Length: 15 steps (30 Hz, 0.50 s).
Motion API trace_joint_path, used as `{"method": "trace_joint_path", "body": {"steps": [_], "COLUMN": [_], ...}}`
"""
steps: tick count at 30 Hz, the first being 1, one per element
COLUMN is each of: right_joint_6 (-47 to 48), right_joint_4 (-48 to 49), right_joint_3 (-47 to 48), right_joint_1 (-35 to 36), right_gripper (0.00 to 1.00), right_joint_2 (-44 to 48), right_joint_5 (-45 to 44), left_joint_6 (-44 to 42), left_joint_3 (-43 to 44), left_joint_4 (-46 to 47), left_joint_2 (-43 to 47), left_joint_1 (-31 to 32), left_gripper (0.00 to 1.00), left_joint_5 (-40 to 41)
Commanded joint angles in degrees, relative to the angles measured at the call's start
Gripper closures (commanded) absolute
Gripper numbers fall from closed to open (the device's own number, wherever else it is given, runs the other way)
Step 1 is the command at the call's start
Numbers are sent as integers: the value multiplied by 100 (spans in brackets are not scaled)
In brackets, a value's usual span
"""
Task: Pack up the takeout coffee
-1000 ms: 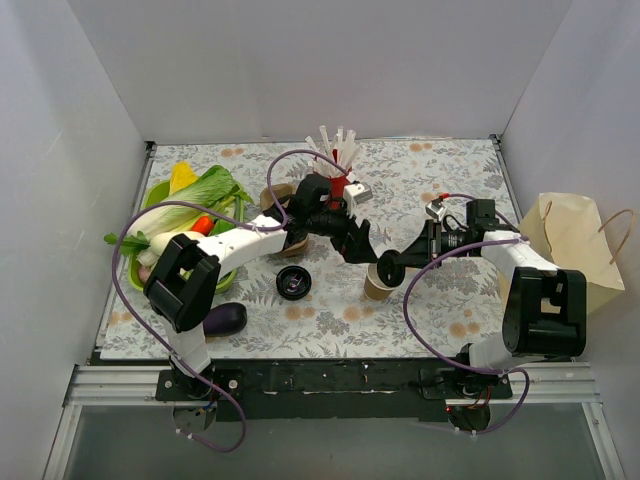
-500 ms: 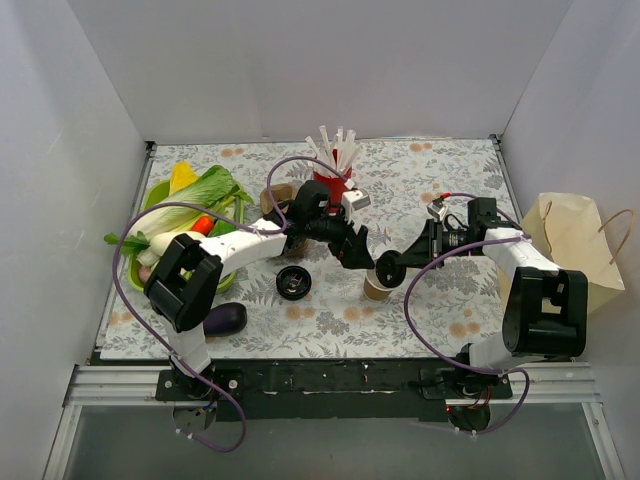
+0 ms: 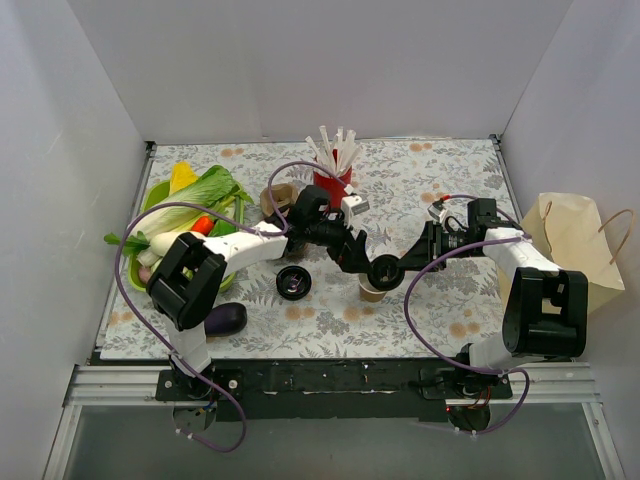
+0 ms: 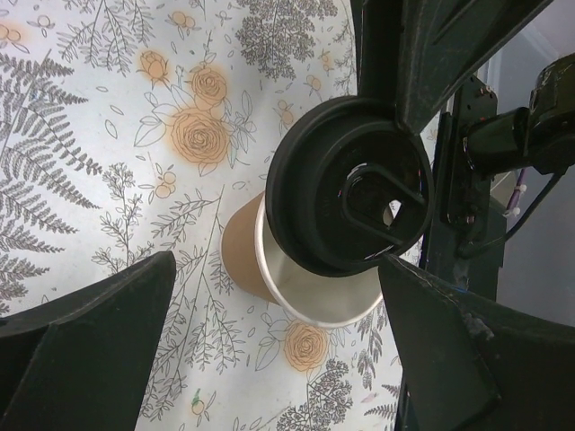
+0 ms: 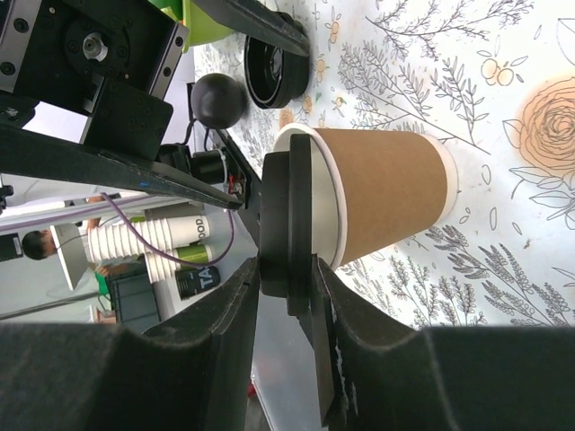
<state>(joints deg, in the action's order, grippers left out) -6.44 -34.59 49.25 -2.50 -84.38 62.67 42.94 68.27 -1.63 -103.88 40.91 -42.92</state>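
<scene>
Kraft-brown and plain-sided, the takeout coffee (image 3: 370,291) stands upright on the floral cloth (image 3: 450,170), near the middle of the table and between the two arms. A black lid (image 5: 286,229) lies against its rim but sits off-centre. From the left wrist, a crescent of the cup's pale inside shows past the lid's edge.

The right gripper (image 5: 286,269) reaches in from the right at rim height. Its fingers are narrow, one on each face of the lid, with the lid's edge between their tips. Both tips lie very close to the lid, but whether they press on it cannot be told.

The left gripper (image 4: 277,269) hangs over the cup from the far left with its fingers spread wide. One finger is on each side of the cup and lid, and they touch neither and hold nothing.

Behind the cup, toward the back of the cloth, is a red cup (image 3: 333,186) bristling with white straws (image 3: 335,150). A black round piece (image 3: 292,283) lies flat on the cloth to the left of the coffee. A green bowl (image 3: 150,196) heaped with leafy vegetables sits at the left edge, and a dark aubergine (image 3: 225,318) lies in front of it. A tan paper bag (image 3: 572,240) with cord handles stands off the cloth on the right.
</scene>
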Motion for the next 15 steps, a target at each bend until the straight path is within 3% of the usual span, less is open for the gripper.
{"method": "trace_joint_path", "body": {"steps": [1,15], "right_joint_6": [90,64], "right_joint_4": [-74,31], "right_joint_3": [137,146], "right_joint_1": [-13,101], "right_gripper": [63,61], "right_joint_2": [44,-140], "right_joint_5": [-115,-326], "left_joint_6": [39,189], "left_joint_3": [-130,-279], "left_joint_4": [84,128], "left_joint_2": [69,157], "left_joint_1": [23,23], "left_gripper": [2,2], "left_joint_5": [-147,-217]}}
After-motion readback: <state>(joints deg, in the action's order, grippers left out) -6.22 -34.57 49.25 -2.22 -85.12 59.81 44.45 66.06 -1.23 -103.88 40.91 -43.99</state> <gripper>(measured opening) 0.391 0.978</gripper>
